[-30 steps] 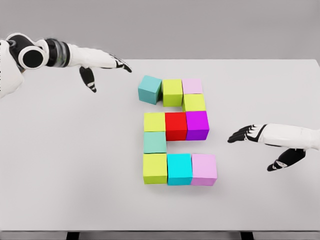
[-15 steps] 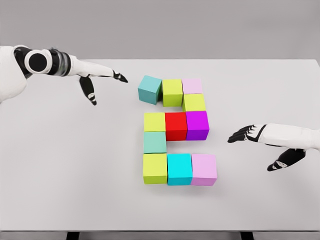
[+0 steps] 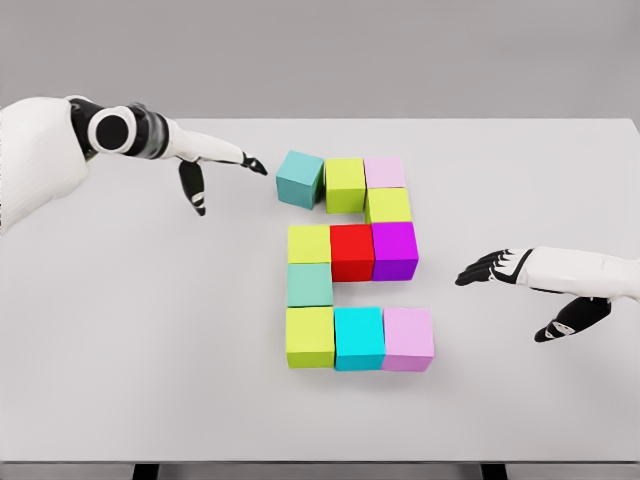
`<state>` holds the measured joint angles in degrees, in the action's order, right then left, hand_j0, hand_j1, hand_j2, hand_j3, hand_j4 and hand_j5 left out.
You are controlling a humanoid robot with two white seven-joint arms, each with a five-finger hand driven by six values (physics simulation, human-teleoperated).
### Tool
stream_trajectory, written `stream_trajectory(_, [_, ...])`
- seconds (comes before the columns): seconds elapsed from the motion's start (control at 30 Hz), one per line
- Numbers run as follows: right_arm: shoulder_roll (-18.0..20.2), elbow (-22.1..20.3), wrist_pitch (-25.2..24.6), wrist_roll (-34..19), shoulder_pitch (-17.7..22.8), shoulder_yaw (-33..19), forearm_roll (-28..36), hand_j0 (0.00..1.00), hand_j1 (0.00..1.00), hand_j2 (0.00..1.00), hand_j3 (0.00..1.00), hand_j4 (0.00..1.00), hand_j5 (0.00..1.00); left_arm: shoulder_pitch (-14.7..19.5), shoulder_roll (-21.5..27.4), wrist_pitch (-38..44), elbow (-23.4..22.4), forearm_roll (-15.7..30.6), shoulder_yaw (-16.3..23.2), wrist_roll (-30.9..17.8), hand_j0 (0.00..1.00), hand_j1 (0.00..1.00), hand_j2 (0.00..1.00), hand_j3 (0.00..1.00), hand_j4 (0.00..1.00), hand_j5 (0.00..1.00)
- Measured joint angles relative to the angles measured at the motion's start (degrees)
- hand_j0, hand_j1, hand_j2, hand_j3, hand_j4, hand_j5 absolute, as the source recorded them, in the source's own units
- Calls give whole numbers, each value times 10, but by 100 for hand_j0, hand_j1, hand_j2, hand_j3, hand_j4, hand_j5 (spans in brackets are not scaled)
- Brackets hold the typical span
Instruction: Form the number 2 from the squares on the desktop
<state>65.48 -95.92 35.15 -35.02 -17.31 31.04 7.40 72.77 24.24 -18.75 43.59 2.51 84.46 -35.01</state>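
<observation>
Coloured cubes on the white table (image 3: 150, 330) form a blocky figure. The top row is a teal cube (image 3: 299, 178), skewed and slightly apart, a yellow-green cube (image 3: 345, 184) and a pale pink cube (image 3: 385, 172). Below the pink one sits a yellow-green cube (image 3: 388, 206). The middle row is yellow-green (image 3: 309, 243), red (image 3: 352, 251) and purple (image 3: 395, 249). A mint cube (image 3: 309, 284) links to the bottom row: yellow-green (image 3: 310, 336), cyan (image 3: 359, 338), pink (image 3: 408, 338). My left hand (image 3: 235, 165) is open, fingertips just left of the teal cube. My right hand (image 3: 510, 280) hovers open, right of the figure.
The table's front edge (image 3: 320, 461) runs along the bottom of the view and its far edge lies just behind the top row. Bare table surface stretches left of the figure and at the front right.
My left hand has swung down and rightward, its fingertips closing in on the teal cube's left side. The cubes and my right hand have not moved.
</observation>
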Motion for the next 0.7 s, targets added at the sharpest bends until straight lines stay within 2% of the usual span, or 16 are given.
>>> stream_trajectory(0.5, [0, -1, 0, 0, 0, 0, 0, 100, 100, 100, 100, 100, 100, -4, -5, -2, 5, -4, 10, 0, 100, 100, 100, 100, 100, 100])
stream_trajectory(0.7, [0, 0, 0, 0, 0, 0, 0, 100, 100, 100, 100, 100, 100, -4, 0, -4, 23, -4, 12, 0, 100, 100, 100, 100, 100, 100])
